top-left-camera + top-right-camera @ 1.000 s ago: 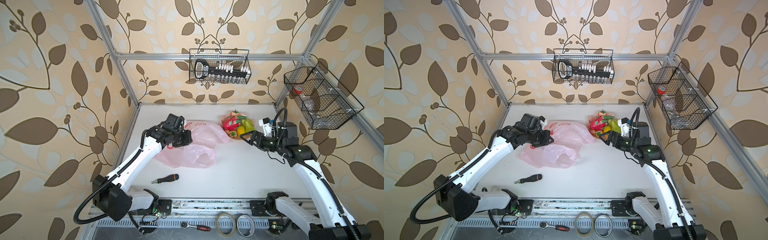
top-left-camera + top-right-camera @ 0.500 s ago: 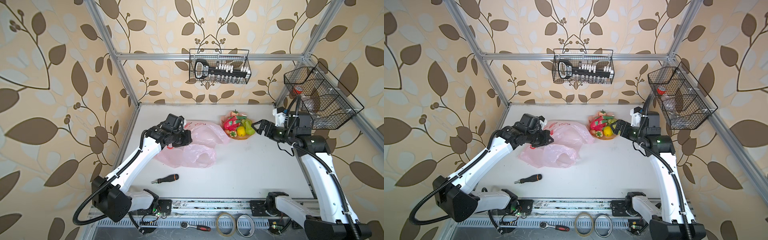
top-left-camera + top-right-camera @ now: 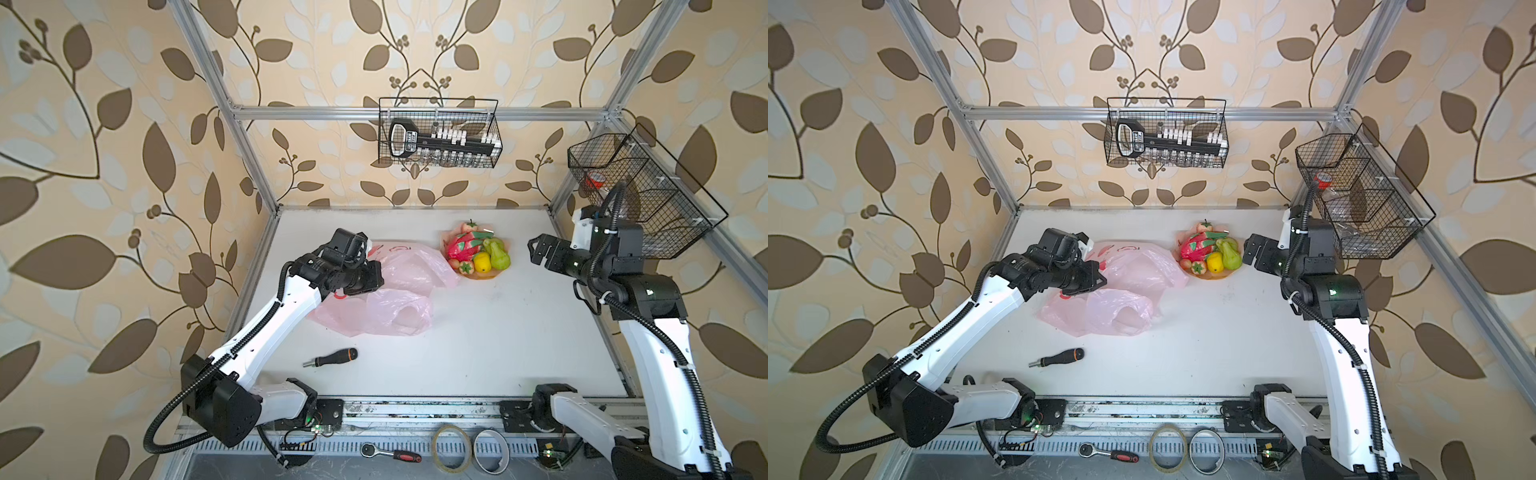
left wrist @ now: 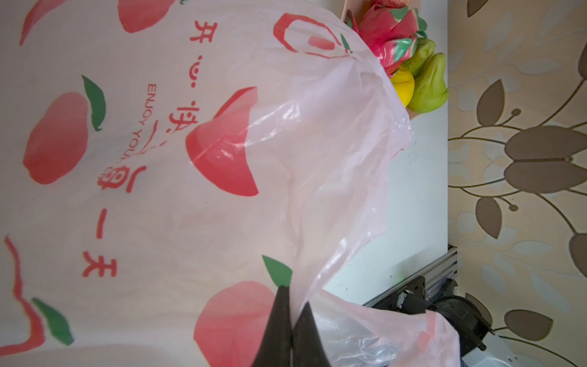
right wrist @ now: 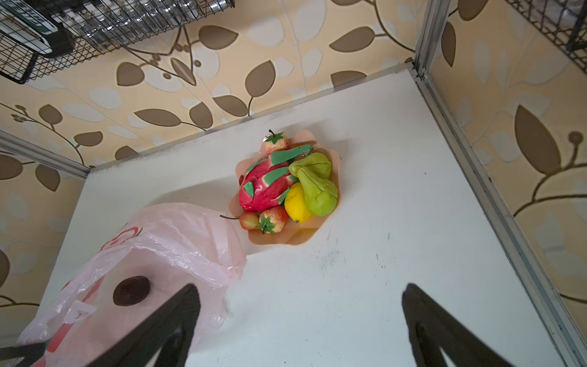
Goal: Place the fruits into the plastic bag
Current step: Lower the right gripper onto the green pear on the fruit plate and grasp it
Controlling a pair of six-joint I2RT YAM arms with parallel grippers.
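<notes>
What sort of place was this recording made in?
Probably a staged robot test cell rather than a real home: a white tabletop boxed in by silver aluminium frame bars, leaf-patterned wallpaper panels behind them, and black wire baskets hung on the walls.

Bright, even, diffuse light; only faint soft shadows fall on the white table (image 3: pixel 478 340). In both top views wide-angle distortion splays the frame posts (image 3: pixel 235 124) toward the corners. Glare glints on the plastic bag (image 4: pixel 276 117); fingers (image 5: pixel 165 327) of the right gripper (image 5: pixel 300 286) appear as dark, soft-edged silhouettes
</notes>
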